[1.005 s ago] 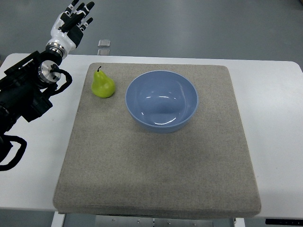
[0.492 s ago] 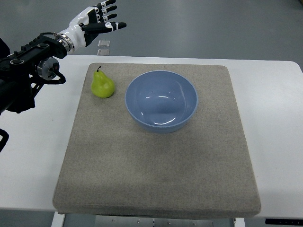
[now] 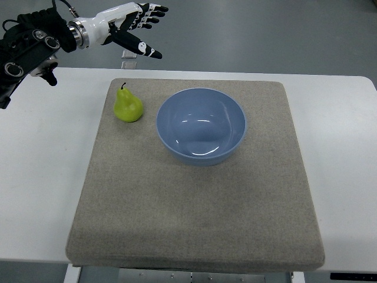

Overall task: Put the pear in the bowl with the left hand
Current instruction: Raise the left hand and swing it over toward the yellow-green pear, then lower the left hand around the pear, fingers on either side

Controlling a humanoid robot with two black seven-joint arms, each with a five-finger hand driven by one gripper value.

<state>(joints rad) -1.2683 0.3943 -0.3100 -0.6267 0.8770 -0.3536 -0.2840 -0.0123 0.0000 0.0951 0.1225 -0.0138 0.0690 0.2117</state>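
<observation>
— Left of the bowl (image 3: 201, 125), on the mat (image 3: 194, 200), sits our pear (image 3: 128, 107), upright. Left robot hand (image 3: 131, 26) hovers beyond it, fingers spread, empty.
— We should drop straight down, wrap the wide base, avoid the stem. Right arm's out of view; pear's far side hidden.

White table (image 3: 35, 177) stands on grey floor (image 3: 265, 29).

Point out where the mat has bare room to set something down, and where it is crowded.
The whole near half of the grey mat, below the blue bowl, is bare, as is the strip right of the bowl. The far left corner is crowded: the pear stands just left of the bowl, a narrow gap between them. The left robot hand hovers open beyond the table's far edge.
</observation>
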